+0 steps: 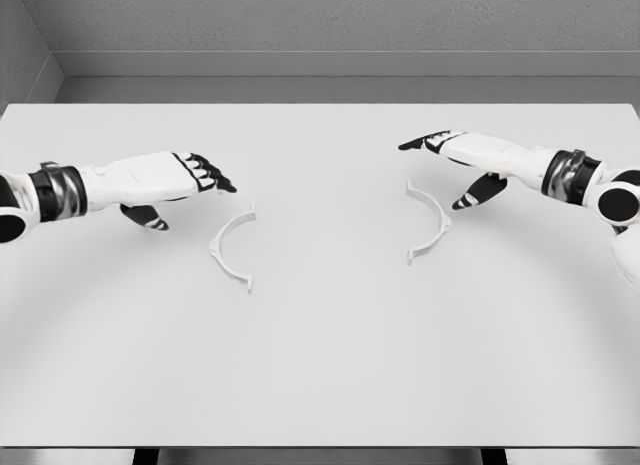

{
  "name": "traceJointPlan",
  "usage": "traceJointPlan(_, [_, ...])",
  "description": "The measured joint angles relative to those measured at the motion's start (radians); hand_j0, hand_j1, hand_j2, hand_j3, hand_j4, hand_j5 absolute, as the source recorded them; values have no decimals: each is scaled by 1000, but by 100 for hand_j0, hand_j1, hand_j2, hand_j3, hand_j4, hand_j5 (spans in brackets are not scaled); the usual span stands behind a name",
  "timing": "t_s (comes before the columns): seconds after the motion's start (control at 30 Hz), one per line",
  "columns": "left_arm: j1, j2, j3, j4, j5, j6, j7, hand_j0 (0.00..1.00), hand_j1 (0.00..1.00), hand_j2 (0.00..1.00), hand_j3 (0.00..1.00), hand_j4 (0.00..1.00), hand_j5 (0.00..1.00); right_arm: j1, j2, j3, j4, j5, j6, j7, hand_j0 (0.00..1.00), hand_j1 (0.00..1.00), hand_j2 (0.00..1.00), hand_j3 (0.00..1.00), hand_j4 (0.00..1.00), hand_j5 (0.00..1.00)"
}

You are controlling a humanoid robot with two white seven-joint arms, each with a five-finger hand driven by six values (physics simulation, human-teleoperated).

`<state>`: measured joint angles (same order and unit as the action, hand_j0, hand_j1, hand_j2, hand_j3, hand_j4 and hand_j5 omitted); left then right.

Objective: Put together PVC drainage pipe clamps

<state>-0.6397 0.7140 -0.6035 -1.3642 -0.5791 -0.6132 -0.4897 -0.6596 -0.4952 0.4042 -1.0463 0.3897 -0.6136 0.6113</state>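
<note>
Both hands, left (pixel 185 175) and right (pixel 450 145), hover open-fingered and empty; thin clamp halves (pixel 233 248) (pixel 428 221) could skid across the desk (pixel 320 365) when pinched.

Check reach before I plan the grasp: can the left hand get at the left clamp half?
Probably yes: the left hand hovers open beside the left clamp half, with nothing between them.

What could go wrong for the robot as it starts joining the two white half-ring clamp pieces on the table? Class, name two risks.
1. Both thin white half-ring clamp pieces, left and right, lie flat on the white table, so fingers may struggle to get under them and could push them away.
2. The left robot hand and right robot hand hold nothing, and the halves lie apart, so aligning their ends may fail.
</note>
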Motion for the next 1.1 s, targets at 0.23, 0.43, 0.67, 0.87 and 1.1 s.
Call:
traceJointPlan(0.23, [2,-7,-15,-34,-38,0,1,100,100,100,100,100,100,-12,13,2,16,43,0,0,100,100,100,100,100,100])
traceJointPlan(0.43, [18,-40,-76,-55,-40,0,1,100,100,100,100,100,100,-14,23,3,27,62,0,0,100,100,100,100,100,100])
traceJointPlan(0.67, [23,-67,-90,-37,-45,0,3,100,100,100,100,100,100,-15,30,5,30,74,0,0,100,100,100,100,100,100])
traceJointPlan(0.87, [21,-80,-92,-21,-47,1,5,100,100,100,100,100,100,-15,36,7,36,79,0,0,100,100,100,100,100,100])
traceJointPlan(1.1, [21,-82,-93,-19,-48,1,6,100,100,100,100,100,100,-17,43,9,42,92,0,0,100,100,100,100,100,100])
